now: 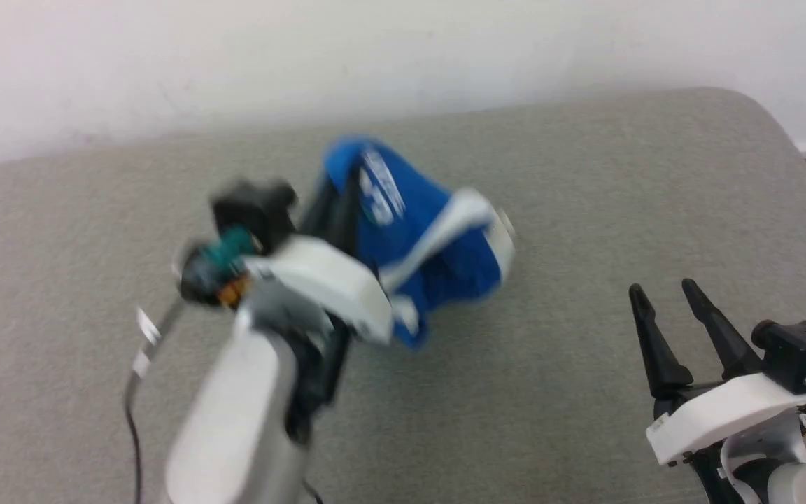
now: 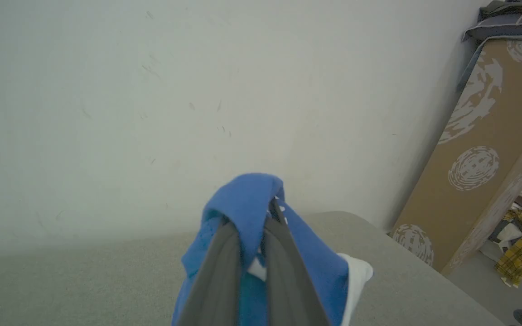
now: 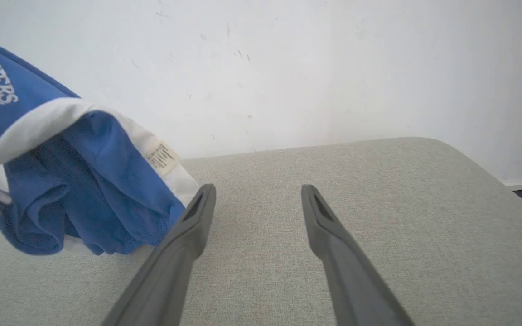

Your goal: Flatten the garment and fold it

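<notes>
**Shorts hang bunched from one pinch**

The left gripper (image 2: pixel 254 226) is clamped on the blue shorts (image 1: pixel 431 245), which hang at the middle of the table (image 1: pixel 585 175). The right gripper (image 1: pixel 662 290), at 4 o'clock from them, stands apart and empty. The pinch could slip, or the cloth could land crumpled. A cardboard panel (image 2: pixel 483 149) leans off the table at 3 o'clock, out of the way.

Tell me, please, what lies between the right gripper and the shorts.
Only bare grey surface lies between the open right gripper and the shorts, as the head view shows.
</notes>
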